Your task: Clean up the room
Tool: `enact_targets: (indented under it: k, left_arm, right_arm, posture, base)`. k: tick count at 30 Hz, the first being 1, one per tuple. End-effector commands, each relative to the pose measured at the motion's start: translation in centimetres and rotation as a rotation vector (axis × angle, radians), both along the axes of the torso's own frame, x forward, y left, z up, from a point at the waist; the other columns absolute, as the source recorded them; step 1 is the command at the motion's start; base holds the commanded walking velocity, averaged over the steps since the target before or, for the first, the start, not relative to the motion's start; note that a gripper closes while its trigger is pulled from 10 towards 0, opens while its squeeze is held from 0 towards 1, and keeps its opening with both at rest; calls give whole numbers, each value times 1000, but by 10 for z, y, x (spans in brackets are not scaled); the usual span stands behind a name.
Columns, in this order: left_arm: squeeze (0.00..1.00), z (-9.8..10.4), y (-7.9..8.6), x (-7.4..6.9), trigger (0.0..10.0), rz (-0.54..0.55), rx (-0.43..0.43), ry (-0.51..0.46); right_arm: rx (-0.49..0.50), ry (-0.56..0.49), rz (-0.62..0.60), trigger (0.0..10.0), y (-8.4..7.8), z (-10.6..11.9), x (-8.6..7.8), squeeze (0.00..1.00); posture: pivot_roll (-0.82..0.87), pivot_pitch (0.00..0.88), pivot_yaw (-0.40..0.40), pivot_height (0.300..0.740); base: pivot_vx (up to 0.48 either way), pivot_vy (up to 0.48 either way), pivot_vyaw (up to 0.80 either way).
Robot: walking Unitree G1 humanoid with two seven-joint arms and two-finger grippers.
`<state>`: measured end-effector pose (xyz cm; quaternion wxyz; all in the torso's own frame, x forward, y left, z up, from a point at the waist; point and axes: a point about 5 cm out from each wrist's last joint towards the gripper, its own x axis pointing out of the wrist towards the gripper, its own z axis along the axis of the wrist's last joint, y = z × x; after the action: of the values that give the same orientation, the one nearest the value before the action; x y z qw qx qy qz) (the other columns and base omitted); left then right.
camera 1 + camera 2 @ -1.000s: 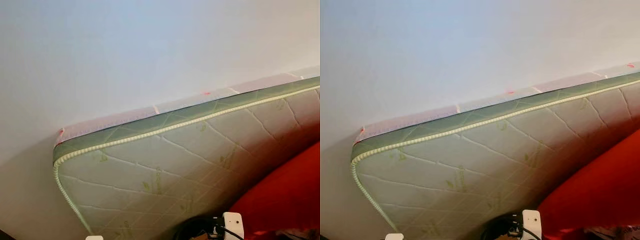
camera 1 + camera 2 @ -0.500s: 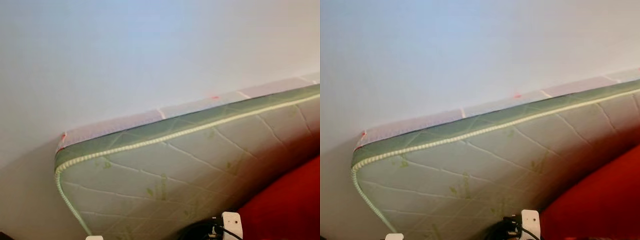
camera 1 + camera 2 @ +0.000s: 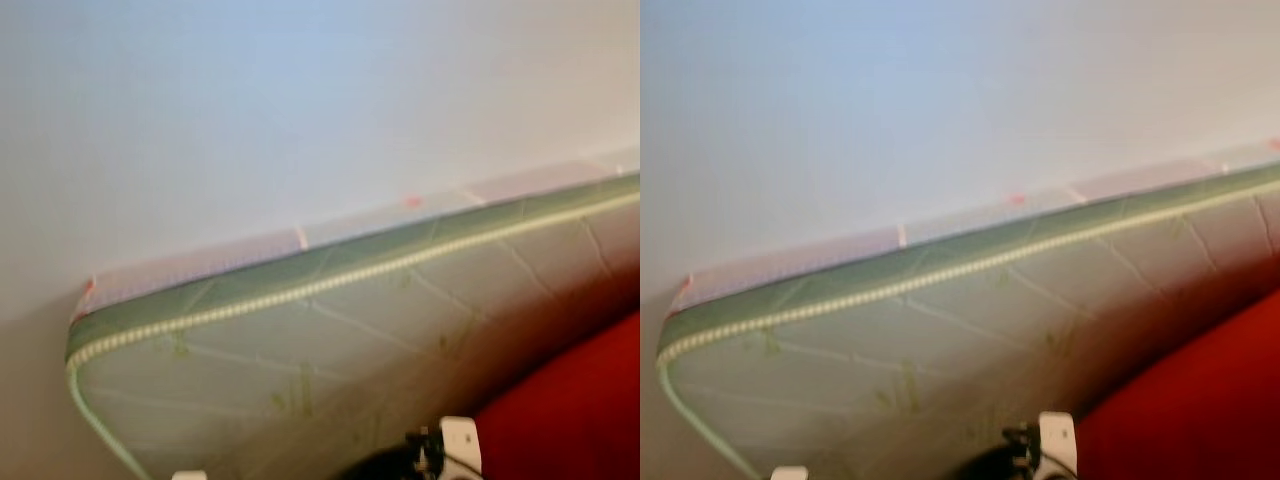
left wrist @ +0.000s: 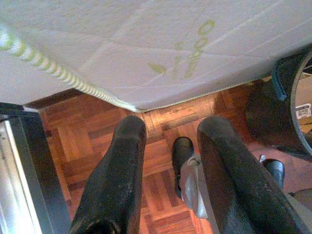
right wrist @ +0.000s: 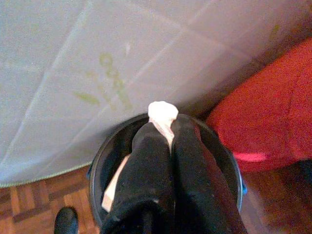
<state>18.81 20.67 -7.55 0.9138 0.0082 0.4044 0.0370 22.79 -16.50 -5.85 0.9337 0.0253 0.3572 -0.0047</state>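
In the right wrist view my right gripper (image 5: 165,124) is shut on a small white crumpled wad of paper (image 5: 162,112). It hangs right over a round black bin (image 5: 99,163) that has a pale scrap inside. My left gripper (image 4: 170,129) is open with nothing between its fingers, high over the parquet floor (image 4: 73,141). The same black bin (image 4: 273,112) stands beside it.
A pale quilted mattress (image 3: 350,340) with green piping leans on the white wall (image 3: 300,110). A red cushion (image 3: 590,400) lies against its right end. A white block on a black cable (image 3: 458,445) sits at the bottom edge. A metal frame (image 4: 19,170) stands near the left gripper.
The head view has swung a little to the right and blurred, so the mattress corner sits further left in the picture. None of the things has visibly moved.
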Motion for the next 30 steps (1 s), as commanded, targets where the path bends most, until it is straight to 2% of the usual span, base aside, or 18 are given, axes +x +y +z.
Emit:
enact_targets:
  k: [1, 13, 14, 15, 16, 17, 30]
  left_arm:
    - [0, -1, 2, -3, 10000, -8, 7, 16]
    - [0, -2, 2, -4, 10000, -11, 10, 22]
    - [0, -2, 2, -4, 10000, -11, 10, 22]
    - [0, -2, 3, -4, 10000, -11, 10, 22]
    - [0, -2, 3, -4, 10000, -11, 10, 22]
    - [0, -2, 3, -4, 10000, -10, 10, 21]
    - [0, -2, 3, -5, 10000, -19, 12, 21]
  right_arm:
    - [-8, 37, 9, 10000, 1, -5, -7, 0]
    - [-15, 33, -29, 10000, -4, -6, -9, 0]
    - [-18, 33, -30, 10000, -5, -6, -9, 98]
    - [-24, 33, -33, 10000, -6, -6, -9, 847]
    - [-28, 32, -33, 10000, -6, -5, -9, 961]
    - [-36, 32, -30, 10000, -7, -5, -9, 1000]
    - [-55, 30, -38, 10000, -10, -4, -8, 1000]
  posture:
    - [76, 33, 27, 740]
    - [77, 41, 31, 740]
    - [77, 41, 31, 740]
    - [78, 42, 31, 740]
    - [78, 43, 31, 740]
    - [78, 43, 31, 740]
    - [79, 43, 31, 740]
  base:
    - [0, 0, 0]
    - [0, 0, 0]
    - [0, 0, 0]
    - [0, 0, 0]
    - [0, 0, 0]
    - [0, 0, 0]
    - [0, 0, 0]
